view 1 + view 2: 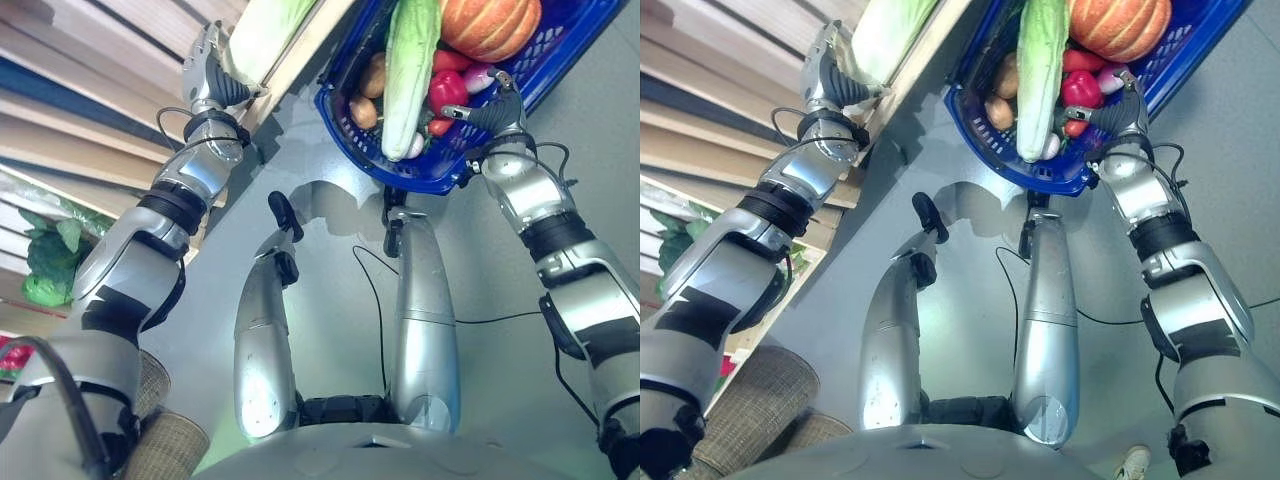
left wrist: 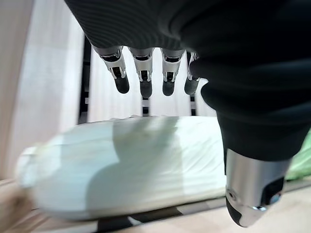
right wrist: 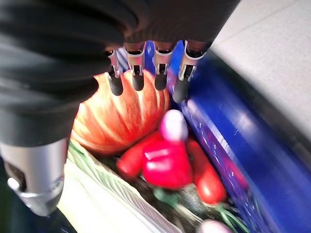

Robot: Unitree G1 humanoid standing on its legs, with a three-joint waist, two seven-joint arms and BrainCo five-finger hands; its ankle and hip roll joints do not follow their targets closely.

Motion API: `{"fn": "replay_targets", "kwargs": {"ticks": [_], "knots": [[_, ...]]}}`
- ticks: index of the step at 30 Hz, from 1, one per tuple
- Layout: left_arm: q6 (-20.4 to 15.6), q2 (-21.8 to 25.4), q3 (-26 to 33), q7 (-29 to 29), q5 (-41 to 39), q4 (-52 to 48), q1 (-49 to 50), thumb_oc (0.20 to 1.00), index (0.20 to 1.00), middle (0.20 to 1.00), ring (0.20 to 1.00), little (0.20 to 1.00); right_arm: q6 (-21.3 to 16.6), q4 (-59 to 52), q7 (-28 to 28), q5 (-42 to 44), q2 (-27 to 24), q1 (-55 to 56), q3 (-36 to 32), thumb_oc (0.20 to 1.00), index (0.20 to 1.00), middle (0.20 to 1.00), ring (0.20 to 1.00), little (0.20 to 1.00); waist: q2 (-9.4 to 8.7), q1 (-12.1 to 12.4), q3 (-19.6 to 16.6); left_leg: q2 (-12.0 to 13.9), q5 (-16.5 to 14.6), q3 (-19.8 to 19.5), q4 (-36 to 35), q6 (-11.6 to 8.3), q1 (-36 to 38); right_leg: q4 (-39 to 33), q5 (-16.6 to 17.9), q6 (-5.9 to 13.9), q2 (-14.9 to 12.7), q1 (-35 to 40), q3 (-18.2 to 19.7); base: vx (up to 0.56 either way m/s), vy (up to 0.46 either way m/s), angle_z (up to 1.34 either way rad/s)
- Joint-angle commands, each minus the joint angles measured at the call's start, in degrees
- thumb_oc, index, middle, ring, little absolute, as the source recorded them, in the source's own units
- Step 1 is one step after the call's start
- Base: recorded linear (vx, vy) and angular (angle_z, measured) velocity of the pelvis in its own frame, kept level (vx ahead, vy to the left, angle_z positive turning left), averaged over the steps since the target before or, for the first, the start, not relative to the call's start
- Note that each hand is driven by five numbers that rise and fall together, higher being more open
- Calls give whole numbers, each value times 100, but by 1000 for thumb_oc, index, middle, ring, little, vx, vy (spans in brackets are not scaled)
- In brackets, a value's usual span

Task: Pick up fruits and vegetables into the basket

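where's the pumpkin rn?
The orange pumpkin sits in the blue basket at the eye views' upper right, beside the long pale cabbage, above the red peppers near the right hand.

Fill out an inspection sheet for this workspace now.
Surface: pale wooden slatted shelf, grey floor below.
Job's things: blue plastic mesh basket holding an orange ribbed pumpkin, a long pale green cabbage, red peppers, brown potatoes; another pale green cabbage lies on the shelf.
Clutter: leafy green vegetable on a lower shelf.
Hands: left hand open above the shelf cabbage, not touching; right hand open over the basket.
Cables: left out.
Surroundings: woven basket on the floor.
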Motion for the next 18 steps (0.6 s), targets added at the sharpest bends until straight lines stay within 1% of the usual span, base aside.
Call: {"fn": "replay_targets", "kwargs": {"ticks": [1, 3, 5, 9, 10, 12, 14, 16, 18], "knots": [[68, 267, 671, 260, -184, 153, 331, 1000, 1000, 1000, 1000, 1000, -442, -954, 176, -553, -76, 1194, -363, 1000, 1000, 1000, 1000, 1000, -4, -603, -288, -10, -705, 194, 661, 144, -163, -306, -234, 501, 459, 296, 263, 29, 98, -15], [84, 350, 884, 229, -395, 158, 466, 1000, 1000, 1000, 1000, 1000, -636, -1487, 495, -777, -33, 1800, -574, 1000, 1000, 1000, 1000, 1000, -84, -755, -288, 24, -708, 263, 649, 121, -117, -345, -217, 512, 488, 306, 330, 31, 98, -19], [90, 432, 1096, 200, -551, 228, 582, 1000, 1000, 1000, 1000, 1000, -848, -1908, 853, -813, -56, 2359, -713, 1000, 1000, 1000, 1000, 1000, -170, -905, -288, 60, -716, 328, 638, 94, -62, -385, -208, 513, 522, 329, 397, 32, 83, -20], [-4, 612, 1342, -33, -952, 487, 619, 1000, 1000, 1000, 1000, 1000, -987, -2169, 1292, -434, -112, 2916, -855, 1000, 1000, 1000, 1000, 1000, -274, -1054, -288, 120, -732, 417, 653, 67, -11, -436, -187, 517, 562, 355, 466, 19, 42, -18], [-16, 655, 1381, -115, -1039, 572, 607, 1000, 1000, 1000, 1000, 1000, -981, -2191, 1380, -320, -116, 3009, -877, 1000, 1000, 1000, 1000, 1000, -296, -1082, -288, 129, -738, 433, 658, 63, 3, -448, -178, 515, 571, 362, 478, 13, 28, -18], [71, 763, 1419, -257, -1162, 812, 520, 1000, 1000, 1000, 1000, 1000, -913, -2207, 1524, 1, -94, 3199, -922, 1000, 1000, 1000, 1000, 1000, -343, -1147, -288, 146, -747, 474, 664, 68, 34, -490, -151, 505, 596, 386, 498, 13, 24, -13], [142, 927, 1398, -389, -1265, 1140, 398, 1000, 1000, 1000, 1000, 1000, -858, -2236, 1579, 349, -102, 3357, -942, 1000, 1000, 1000, 1000, 1000, -399, -1211, -288, 180, -759, 513, 701, 74, 47, -518, -124, 490, 623, 404, 525, 13, 20, -13], [184, 983, 1390, -450, -1282, 1297, 347, 1000, 1000, 1000, 1000, 1000, -823, -2237, 1588, 549, -88, 3409, -955, 1000, 1000, 1000, 1000, 1000, -420, -1232, -288, 193, -769, 526, 719, 79, 44, -531, -112, 483, 639, 403, 539, 8, 8, -8], [280, 1041, 1369, -658, -1516, 1547, 277, 1000, 1000, 1000, 1000, 1000, -791, -2176, 1575, 760, -50, 3463, -944, 1000, 1000, 1000, 1000, 1000, -452, -1259, -288, 216, -783, 541, 759, 91, 34, -551, -91, 474, 651, 408, 548, 6, 7, -7]]}}
